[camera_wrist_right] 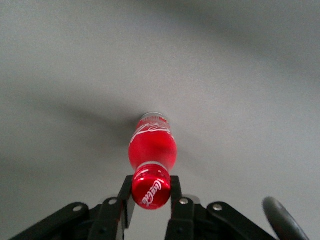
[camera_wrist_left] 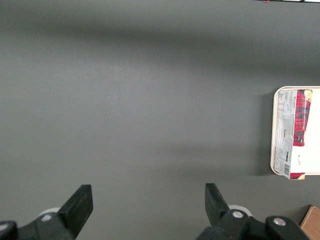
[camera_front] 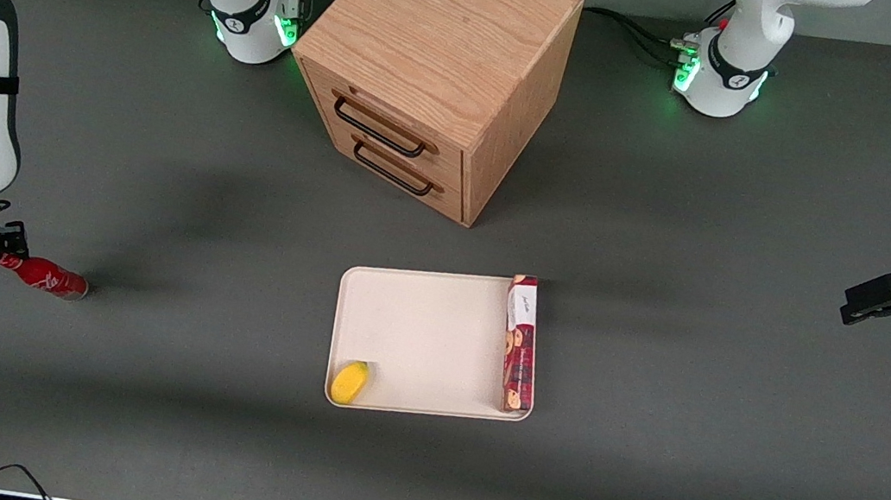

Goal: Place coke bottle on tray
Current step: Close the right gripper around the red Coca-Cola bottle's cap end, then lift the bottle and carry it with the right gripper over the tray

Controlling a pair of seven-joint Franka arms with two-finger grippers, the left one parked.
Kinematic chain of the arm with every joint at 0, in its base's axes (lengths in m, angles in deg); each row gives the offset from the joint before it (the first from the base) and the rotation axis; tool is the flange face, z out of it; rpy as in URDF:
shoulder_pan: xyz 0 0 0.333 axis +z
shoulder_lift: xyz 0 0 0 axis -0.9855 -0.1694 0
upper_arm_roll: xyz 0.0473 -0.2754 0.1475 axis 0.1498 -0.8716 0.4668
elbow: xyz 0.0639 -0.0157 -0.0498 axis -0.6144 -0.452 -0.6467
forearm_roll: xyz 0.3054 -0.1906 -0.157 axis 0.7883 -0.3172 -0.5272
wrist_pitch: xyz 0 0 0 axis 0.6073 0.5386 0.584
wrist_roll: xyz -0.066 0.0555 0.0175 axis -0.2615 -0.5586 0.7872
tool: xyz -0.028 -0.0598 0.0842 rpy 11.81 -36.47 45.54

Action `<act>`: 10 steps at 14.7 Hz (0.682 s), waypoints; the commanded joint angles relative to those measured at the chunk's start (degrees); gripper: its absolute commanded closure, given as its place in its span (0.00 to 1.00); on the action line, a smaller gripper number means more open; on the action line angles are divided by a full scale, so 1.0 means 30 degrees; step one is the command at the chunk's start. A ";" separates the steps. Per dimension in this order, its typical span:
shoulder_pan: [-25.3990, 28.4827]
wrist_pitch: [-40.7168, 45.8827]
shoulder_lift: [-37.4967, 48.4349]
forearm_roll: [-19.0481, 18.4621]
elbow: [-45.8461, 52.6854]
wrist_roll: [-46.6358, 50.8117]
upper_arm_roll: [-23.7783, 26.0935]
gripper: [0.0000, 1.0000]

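Observation:
The coke bottle (camera_front: 49, 278) is red with white script and is upright at the working arm's end of the table, its base pointing down. My right gripper (camera_front: 6, 261) is shut on its capped end. In the right wrist view the two black fingers press on either side of the red cap (camera_wrist_right: 151, 189), the gripper (camera_wrist_right: 151, 192) is centred on it, and the bottle's body (camera_wrist_right: 152, 147) stretches away from it. I cannot tell whether the bottle touches the table. The cream-white tray (camera_front: 425, 334) lies mid-table, well apart from the bottle; its rim (camera_wrist_left: 273, 150) also shows in the left wrist view.
A long red cookie box (camera_front: 521, 343) lies along the tray's edge toward the parked arm and also shows in the left wrist view (camera_wrist_left: 295, 132). A small yellow object (camera_front: 349, 382) sits in the tray's near corner. A wooden drawer cabinet (camera_front: 436, 66) stands farther from the camera than the tray.

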State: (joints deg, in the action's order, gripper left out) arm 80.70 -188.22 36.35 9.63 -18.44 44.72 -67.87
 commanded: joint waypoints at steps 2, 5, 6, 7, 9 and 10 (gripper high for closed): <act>0.0464 0.1639 0.1832 0.0479 -0.0015 -0.0212 -0.0046 1.00; 0.0757 0.6470 0.3242 0.0304 0.2819 -0.0035 0.0247 1.00; 0.0757 0.7994 0.3449 0.0129 0.4078 0.0139 0.0596 1.00; 0.0757 0.9663 0.3538 -0.0134 0.5483 0.0576 0.0948 1.00; 0.0757 1.2859 0.3539 -0.0777 0.8355 0.2329 0.2291 1.00; 0.0757 1.4062 0.3539 -0.1187 0.9383 0.3498 0.3314 1.00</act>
State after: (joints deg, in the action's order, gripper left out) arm 82.93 -153.11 48.38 8.72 1.65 49.01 -62.48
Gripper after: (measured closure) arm 0.687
